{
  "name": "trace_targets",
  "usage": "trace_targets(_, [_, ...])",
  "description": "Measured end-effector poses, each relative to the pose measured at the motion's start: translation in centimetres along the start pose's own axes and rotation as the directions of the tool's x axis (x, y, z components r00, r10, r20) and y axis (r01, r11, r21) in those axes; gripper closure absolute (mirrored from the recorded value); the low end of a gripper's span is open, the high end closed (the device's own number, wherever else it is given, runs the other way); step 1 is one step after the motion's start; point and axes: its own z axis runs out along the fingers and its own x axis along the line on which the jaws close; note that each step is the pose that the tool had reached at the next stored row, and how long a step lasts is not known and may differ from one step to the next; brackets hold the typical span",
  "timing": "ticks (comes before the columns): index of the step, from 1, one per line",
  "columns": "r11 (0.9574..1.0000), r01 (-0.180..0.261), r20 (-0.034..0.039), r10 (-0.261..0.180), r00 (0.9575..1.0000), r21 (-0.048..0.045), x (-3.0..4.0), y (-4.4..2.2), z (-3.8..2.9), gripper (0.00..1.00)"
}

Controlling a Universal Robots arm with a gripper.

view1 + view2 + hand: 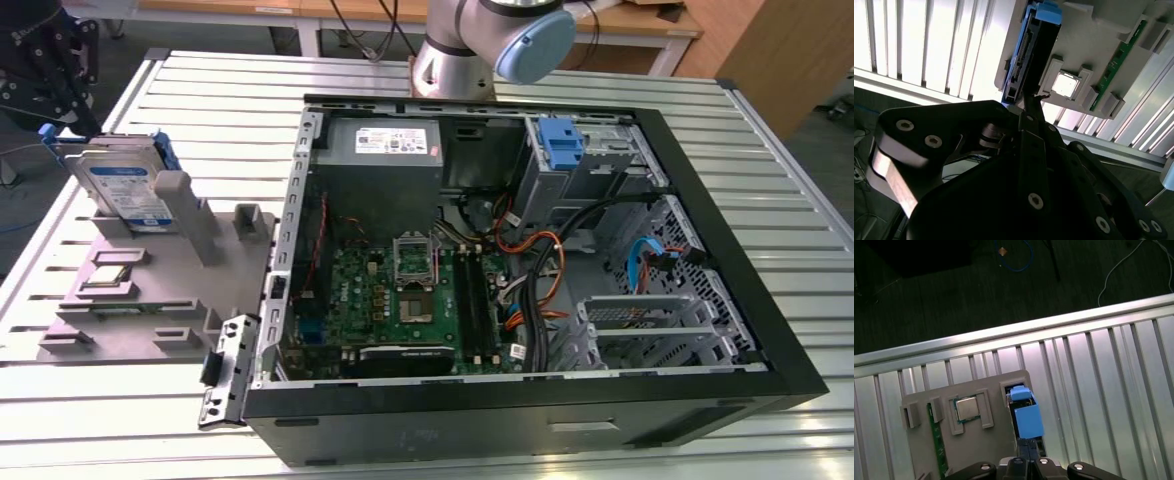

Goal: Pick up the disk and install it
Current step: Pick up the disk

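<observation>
A black gripper (1030,104), jaws closed, hovers near the disk (1023,52). The disk stands on edge in a grey holder (147,290) at nine o'clock in the exterior view, on a slatted metal table (774,170). Dark floor (954,290) lies beyond.

Metal disk (123,190), blue plastic frame (164,148); matt grey holder (147,290)

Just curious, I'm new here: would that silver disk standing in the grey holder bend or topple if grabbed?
Probably stiff: the disk looks like a flat metal slab. It stands on edge in the grey holder, so a sideways push might tip it. Its blue frame looks plastic, perhaps less slippery than metal.
</observation>
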Motion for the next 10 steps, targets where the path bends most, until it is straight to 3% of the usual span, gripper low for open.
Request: trace_targets(10, [1.0, 0.0, 0.0, 0.0, 1.0, 0.0, 0.0, 0.0, 0.0, 0.9])
